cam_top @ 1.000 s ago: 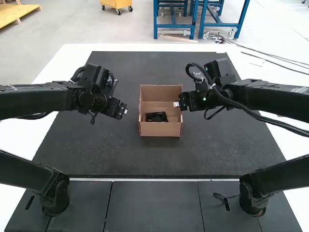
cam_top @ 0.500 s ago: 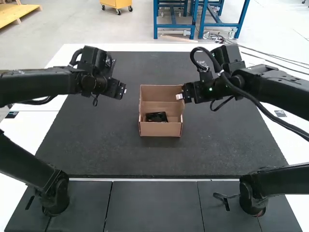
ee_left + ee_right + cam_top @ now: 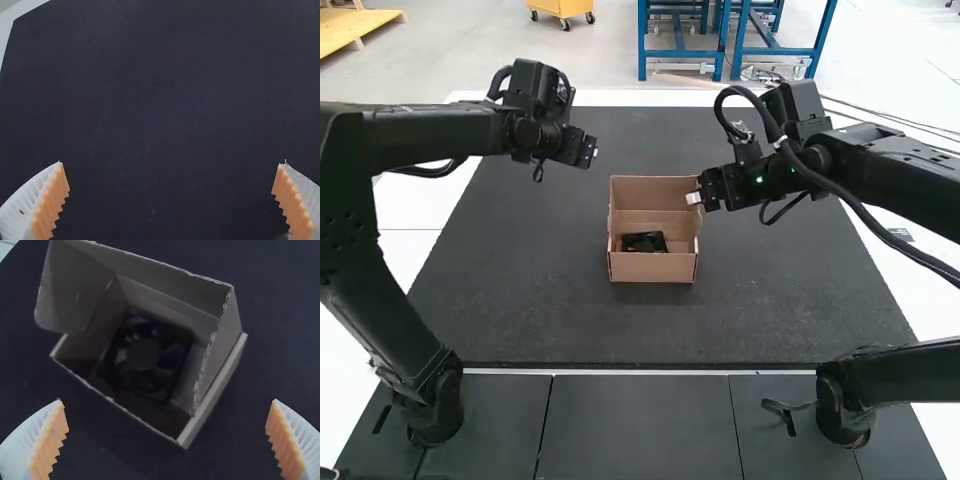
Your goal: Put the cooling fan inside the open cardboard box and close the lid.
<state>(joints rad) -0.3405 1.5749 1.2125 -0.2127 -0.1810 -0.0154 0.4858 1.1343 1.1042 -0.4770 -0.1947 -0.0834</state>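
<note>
An open cardboard box [image 3: 652, 230] stands in the middle of the black mat, its lid flap [image 3: 653, 192] upright at the far side. The black cooling fan [image 3: 644, 241] lies flat on the box floor, seen from above as the fan [image 3: 142, 362] inside the box [image 3: 212, 370]. My right gripper [image 3: 693, 197] hovers open just above the box's far right corner, its fingers [image 3: 47, 440] spread wide. My left gripper [image 3: 582, 148] hangs open over bare mat to the far left of the box, its orange pads [image 3: 49, 200] far apart with nothing between them.
The black mat [image 3: 520, 290] covers the table, with white tabletop [image 3: 395, 200] around it. Both arm bases [image 3: 430, 405] stand at the near edge. Open mat lies on every side of the box.
My left gripper has risen and swung toward the far side of the mat, away from the box. My right gripper has moved slightly up and back near the box's right corner.
</note>
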